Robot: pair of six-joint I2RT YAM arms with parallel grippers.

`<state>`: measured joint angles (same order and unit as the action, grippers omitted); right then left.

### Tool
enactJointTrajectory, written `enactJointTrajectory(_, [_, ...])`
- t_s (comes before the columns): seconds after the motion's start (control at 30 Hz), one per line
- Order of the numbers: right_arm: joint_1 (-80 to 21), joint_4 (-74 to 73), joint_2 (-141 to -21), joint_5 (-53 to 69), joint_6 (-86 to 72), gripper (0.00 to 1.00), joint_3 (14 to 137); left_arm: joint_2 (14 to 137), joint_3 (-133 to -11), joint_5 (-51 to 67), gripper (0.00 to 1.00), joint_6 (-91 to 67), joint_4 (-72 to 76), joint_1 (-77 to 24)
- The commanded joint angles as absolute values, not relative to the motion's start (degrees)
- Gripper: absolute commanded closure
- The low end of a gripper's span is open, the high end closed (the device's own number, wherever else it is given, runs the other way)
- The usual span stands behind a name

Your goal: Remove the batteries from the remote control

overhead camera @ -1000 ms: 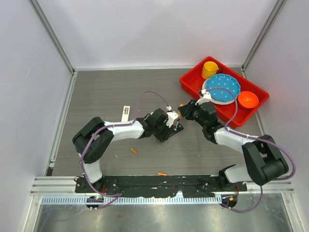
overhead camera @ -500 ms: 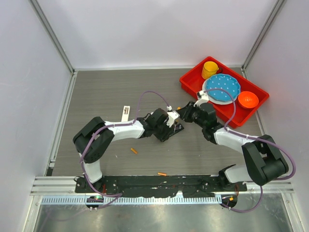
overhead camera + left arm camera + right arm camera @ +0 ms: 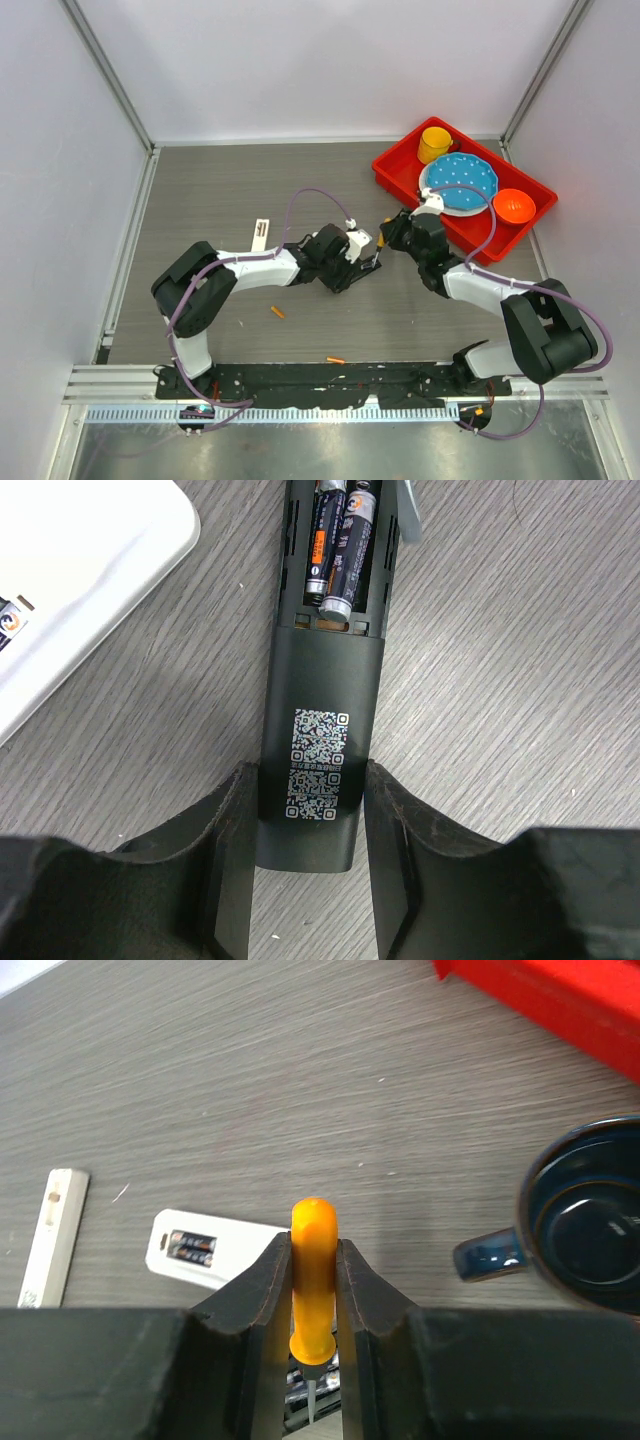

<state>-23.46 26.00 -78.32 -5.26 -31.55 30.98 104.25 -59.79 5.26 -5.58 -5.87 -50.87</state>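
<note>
My left end effector (image 3: 312, 780) is clenched around the tail of the black remote (image 3: 320, 680), one finger pressed against each long side. That pins the body flat to the table (image 3: 520, 680) so it cannot skid when I pry at it. The back cover is off, and the batteries (image 3: 338, 540) lie side by side in the open bay at the far end. They are dark cells with orange bands, one already tilted up at its near end.

My right end effector (image 3: 313, 1250) is grasping the orange-handled screwdriver (image 3: 313, 1290) by the handle, with the shaft pointing down and the tip just above the black remote. I judge that to be my lever for popping a cell out, since the fingers look too broad for the bay.

Further out, a white remote (image 3: 215, 1248) lies with its own bay exposed and a white strip (image 3: 55, 1235) beside it. Loose orange batteries (image 3: 277, 312) lie near my bases, well apart from the work.
</note>
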Motion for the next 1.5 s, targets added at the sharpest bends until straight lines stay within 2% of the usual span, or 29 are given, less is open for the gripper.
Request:
enactJointTrajectory(0.0, [-23.38,28.21,-77.95,-12.66,-28.92,0.99,33.31,107.58,-59.33,7.82,1.00,-6.50,-9.75,-51.24])
enactJointTrajectory(0.57, [-23.29,35.33,-83.15,-13.36,-30.85,0.99,30.41,108.46,-60.03,8.70,1.00,-6.33,-10.55,-51.15])
enactJointTrajectory(1.1, [-23.38,33.84,-83.41,-15.64,-29.27,0.99,30.67,108.90,-60.64,9.14,1.00,-6.07,-10.99,-51.15])
enactJointTrajectory(1.47, [-23.73,33.84,-83.93,-8.00,-33.39,0.99,31.46,109.42,-60.91,9.14,1.00,-5.98,-11.42,-51.24])
